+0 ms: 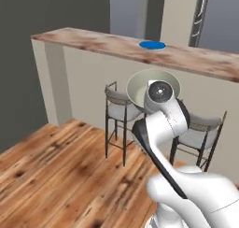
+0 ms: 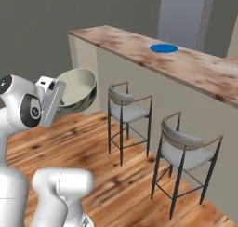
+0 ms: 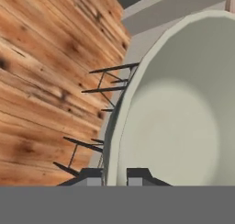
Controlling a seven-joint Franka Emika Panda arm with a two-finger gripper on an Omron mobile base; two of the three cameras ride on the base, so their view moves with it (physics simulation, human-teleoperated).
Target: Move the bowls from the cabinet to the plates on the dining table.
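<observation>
The bowl (image 3: 174,122) is sitting in our gripper (image 3: 114,175), whose two fingertips are pinching its rim, one tip inside the pale beige hollow and one outside against the wall. In the hand view the bowl is taking up most of the right side, tipped so that its inside is facing the camera. From the right base view we are seeing the same bowl (image 2: 78,89) held up in the air at the end of our arm, tilted on its side with the open mouth turned up and toward the camera, well clear of the wooden floor (image 2: 116,175). In the left base view the bowl (image 1: 140,84) is showing behind our wrist, its rim rising just below the edge of the dining table (image 1: 93,40).

We are facing the long marble-topped table from the floor side. The blue plate (image 1: 152,45) is lying flat on the tabletop, well apart from the bowl and higher than it; it is also showing in the right base view (image 2: 163,48). Two stools (image 2: 130,112) with pale seats and dark thin frames are standing on the floor against the table's cream side, between us and the table.
</observation>
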